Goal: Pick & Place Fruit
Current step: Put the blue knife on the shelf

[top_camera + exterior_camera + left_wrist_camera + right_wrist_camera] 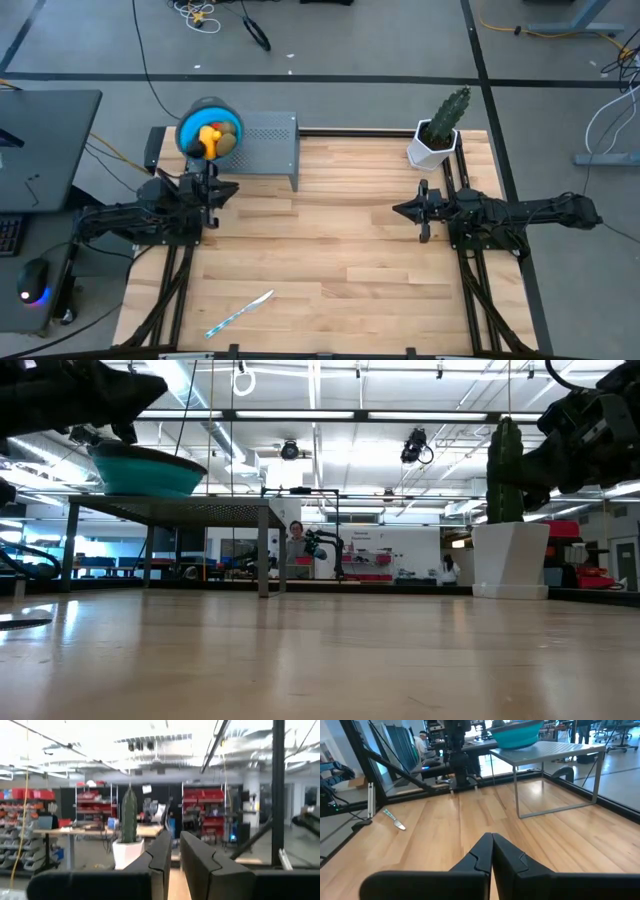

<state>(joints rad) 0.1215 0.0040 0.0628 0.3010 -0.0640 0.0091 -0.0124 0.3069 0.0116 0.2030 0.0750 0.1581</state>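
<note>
High view shows the fruit (212,138) heaped in a blue bowl (190,118) that sits on the left end of a small grey perforated stand (270,143) at the table's (330,250) far-left edge — a yellow-orange piece, an olive-brown oval and a bit of orange-red can be made out there. The left hand (212,190) sits just in front of the bowl over the table's left side; in the left wrist view its fingers (197,862) stand nearly together with only a thin gap between them and nothing gripped. The right hand (422,210) waits over the right side, pointing inward, its fingers (507,855) pressed together on nothing. A green cactus in a white pot (437,135) stands at the far-right corner, just behind the right hand. A slim white-and-blue knife-like stick (240,312) lies slanted near the front edge, left of centre, well apart from both hands. Between the two hands the wooden surface lies wide and bare — the same open stretch fills the low view, with the bowl (145,470) raised on the stand (175,510) at the left and the pot (510,555) at the right.
</note>
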